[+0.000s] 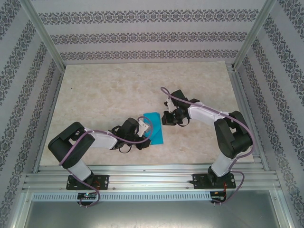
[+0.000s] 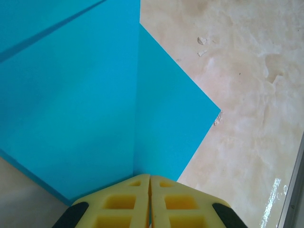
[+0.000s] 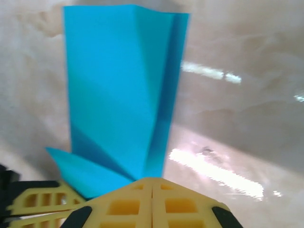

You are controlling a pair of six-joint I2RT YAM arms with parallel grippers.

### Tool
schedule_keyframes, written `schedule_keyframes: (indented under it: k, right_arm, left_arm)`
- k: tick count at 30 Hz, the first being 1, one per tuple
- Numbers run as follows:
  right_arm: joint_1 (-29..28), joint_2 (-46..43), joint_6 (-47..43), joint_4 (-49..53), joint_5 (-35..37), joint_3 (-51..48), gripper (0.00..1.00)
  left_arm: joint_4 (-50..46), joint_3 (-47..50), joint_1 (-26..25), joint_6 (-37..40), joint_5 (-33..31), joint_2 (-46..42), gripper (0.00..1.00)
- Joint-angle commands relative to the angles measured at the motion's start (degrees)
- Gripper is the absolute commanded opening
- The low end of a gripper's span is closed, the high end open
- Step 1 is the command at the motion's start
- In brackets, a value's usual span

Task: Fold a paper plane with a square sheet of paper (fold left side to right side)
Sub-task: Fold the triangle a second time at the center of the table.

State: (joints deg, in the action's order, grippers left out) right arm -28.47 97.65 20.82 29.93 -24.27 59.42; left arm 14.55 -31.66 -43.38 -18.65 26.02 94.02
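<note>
From overhead I see the blue paper (image 1: 156, 129) near the middle of the pale marbled table (image 1: 104, 95), between the two arms and a little toward the near edge. The left gripper (image 1: 144, 127) meets its left edge and the right gripper (image 1: 168, 118) is just off its right side, above the table. On the left wrist camera, the left gripper (image 2: 150, 184) has its yellow pads pressed together, and the paper (image 2: 85, 95) runs straight into the seam between them, so I read it as pinched there. A vertical crease meets the tips. On the right wrist camera, the right gripper (image 3: 152, 187) is likewise shut but empty, with the folded paper (image 3: 114, 85) lying beneath and beyond its tips, several layers showing. One of the left gripper's yellow fingers (image 3: 38, 203) sits just beside it.
</note>
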Motion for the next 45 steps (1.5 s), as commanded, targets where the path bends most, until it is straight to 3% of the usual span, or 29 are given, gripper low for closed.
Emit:
schedule_keyframes:
  k: [1, 6, 13, 21, 34, 45]
  right_arm:
    - [-3.7, 0.6, 6.1, -7.6, -6.0, -3.3, 0.07]
    - [-6.1, 5.2, 8.5, -12.0, -7.0, -3.2, 0.07]
    - [-6.2, 9.2, 6.0, -6.1, -0.3, -1.5, 0.07]
    - [-6.1, 9.6, 5.3, -5.7, -0.1, -2.1, 0.06]
    - [-6.2, 9.7, 4.9, -4.7, 0.3, -1.8, 0.06]
    - [-6.2, 9.9, 4.3, -3.5, 1.4, -1.7, 0.06]
  left_arm:
    - [-8.7, 2.4, -2.0, -0.4, 0.9, 0.6, 0.11]
    - [-9.3, 1.8, -2.0, 0.0, 0.8, 0.6, 0.11]
    - [-9.9, 0.7, -2.0, -0.8, 1.5, -3.0, 0.14]
    - [-10.4, -3.2, 0.4, -2.4, 4.3, -10.1, 0.14]
    - [-8.8, -7.7, 2.6, 0.5, 8.0, 1.0, 0.12]
    - [-6.5, -0.9, 2.8, -1.7, 7.1, 1.3, 0.10]
